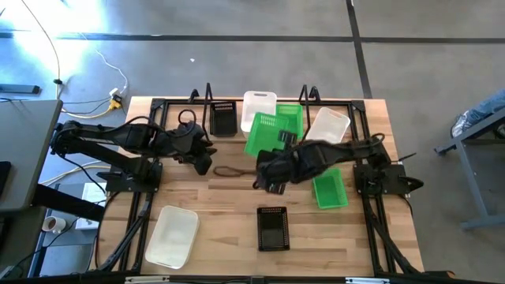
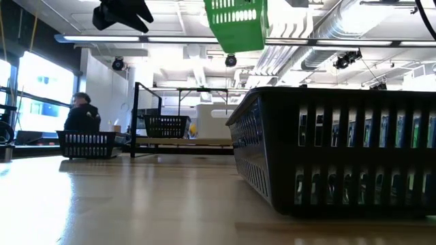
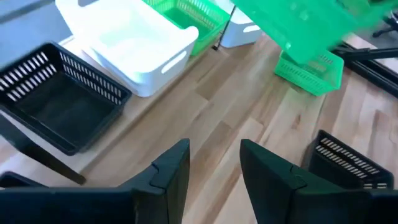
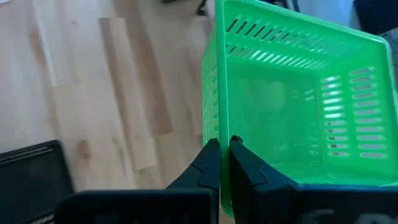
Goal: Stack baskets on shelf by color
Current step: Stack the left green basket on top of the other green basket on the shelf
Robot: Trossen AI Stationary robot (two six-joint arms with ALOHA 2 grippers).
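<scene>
A green basket (image 1: pixel 264 136) is held clear of the worktop (image 1: pixel 221 201), near its centre, by the right hand (image 4: pixel 224 146), whose fingers are pinched shut on the basket's wall. The left hand (image 3: pixel 214 165) is seen empty at about 9 o'clock, fingers apart. The shelf (image 1: pixel 260 99) stands at 12 o'clock, with a black basket (image 1: pixel 223 118), a white basket (image 1: pixel 258 106) and a second green basket (image 1: pixel 290 117) on it.
</scene>
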